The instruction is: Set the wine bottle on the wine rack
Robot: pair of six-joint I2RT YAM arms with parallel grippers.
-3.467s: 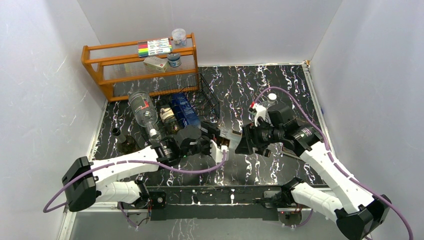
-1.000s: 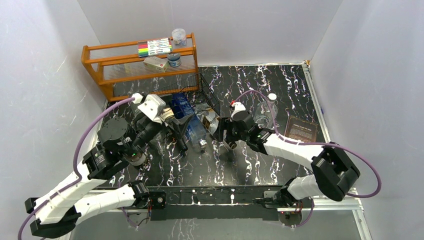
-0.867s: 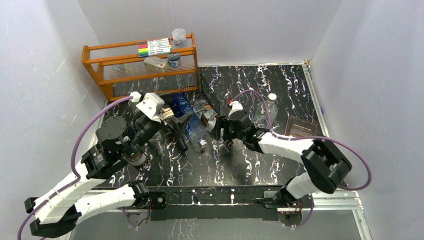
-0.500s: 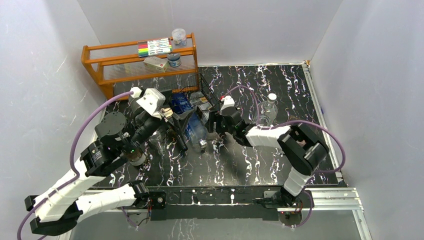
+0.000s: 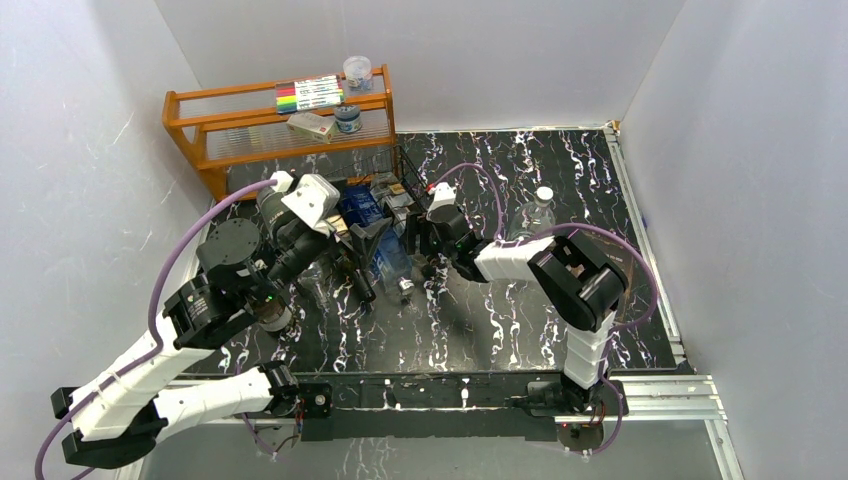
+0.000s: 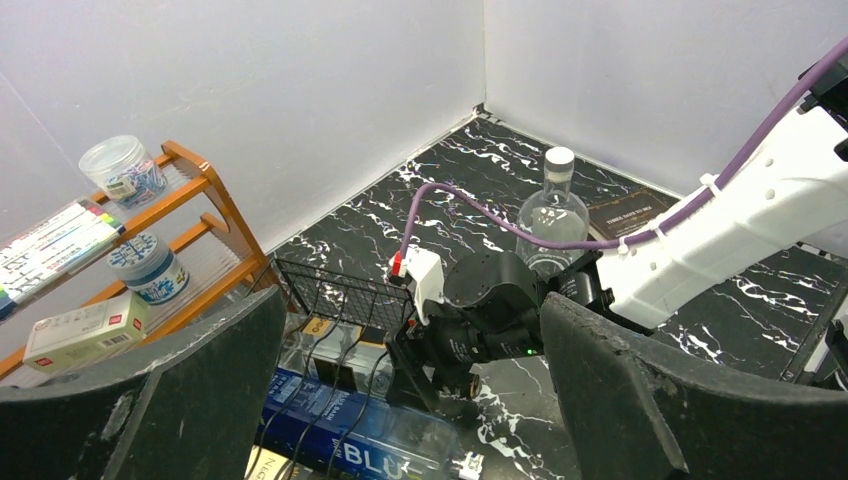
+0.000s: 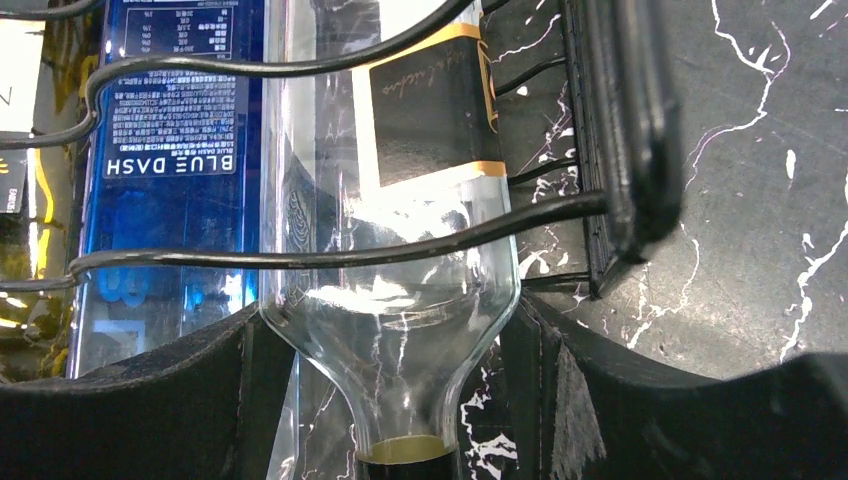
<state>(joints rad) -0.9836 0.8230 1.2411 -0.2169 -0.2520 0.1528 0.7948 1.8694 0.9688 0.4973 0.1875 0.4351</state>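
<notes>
**A:** Where is the wine bottle (image 7: 400,250)?

**B:** It lies on its side in the wine rack (image 7: 620,130), label toward the camera, just beside a blue bottle (image 7: 170,150). In the right wrist view, two of the rack's wavy wires cross in front of its body. Only the shoulder and neck stick out past them.

**A:** So it's placed?

**B:** Nearly, I'd say. The body is in among the wires, but the right claw (image 7: 385,345) has hold of it. A finger lies flush against each side of the shoulder with no gap showing, so I read that as clamped on the glass. I cannot tell whether the bottle's weight sits on the cradle or hangs from the grip.

**A:** And the other arm?

**B:** The left claw (image 6: 410,310) hangs above the rack with its fingers wide apart and nothing between them. It takes no part in the hold.

**A:** What's left, then?

**B:** By my reckoning, the letting go. The right fingers need to spread and back out along the neck without dragging the bottle. Then it has to stay put and not roll or slide out onto the table (image 7: 760,200). The carrying looks finished, but the release is not yet done.
</notes>
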